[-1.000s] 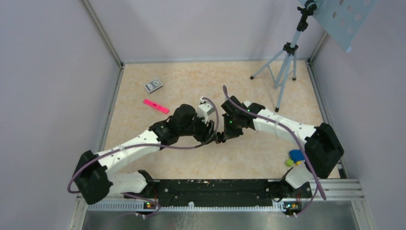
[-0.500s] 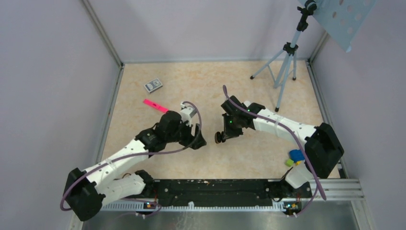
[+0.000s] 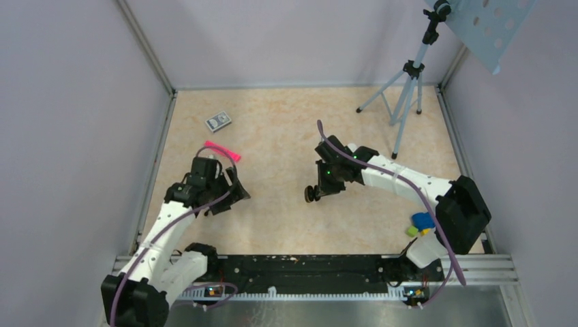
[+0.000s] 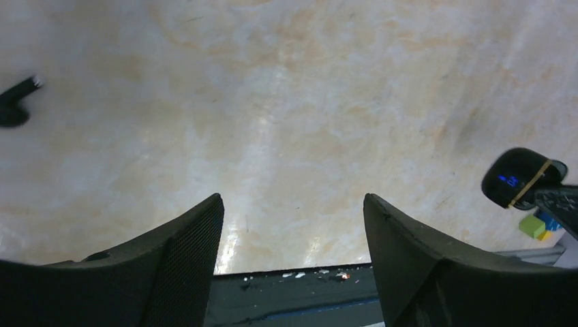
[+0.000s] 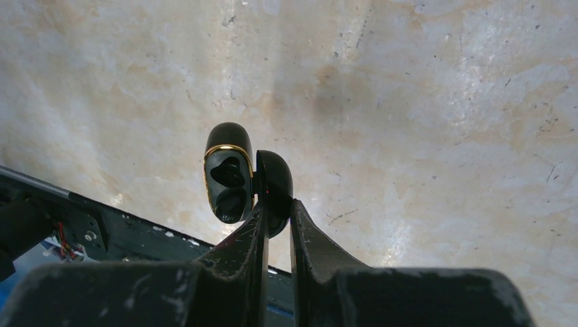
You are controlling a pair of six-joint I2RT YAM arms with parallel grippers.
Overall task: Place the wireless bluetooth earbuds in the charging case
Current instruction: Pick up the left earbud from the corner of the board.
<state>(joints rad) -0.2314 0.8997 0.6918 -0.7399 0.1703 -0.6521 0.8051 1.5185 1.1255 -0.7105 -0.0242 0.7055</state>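
right jaws on open charging case (image 5: 228, 178)

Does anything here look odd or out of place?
The charging case hangs open, pinched by its lid in the right gripper, seemingly off the table. Its two wells look dark; no white earbuds show in any view. The left gripper is open and empty.

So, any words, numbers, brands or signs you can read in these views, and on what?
No text can be read in any view.
The case shows a blue lit mark on its side: too blurred to read.
The small box at the far left has a printed face: too small to read.
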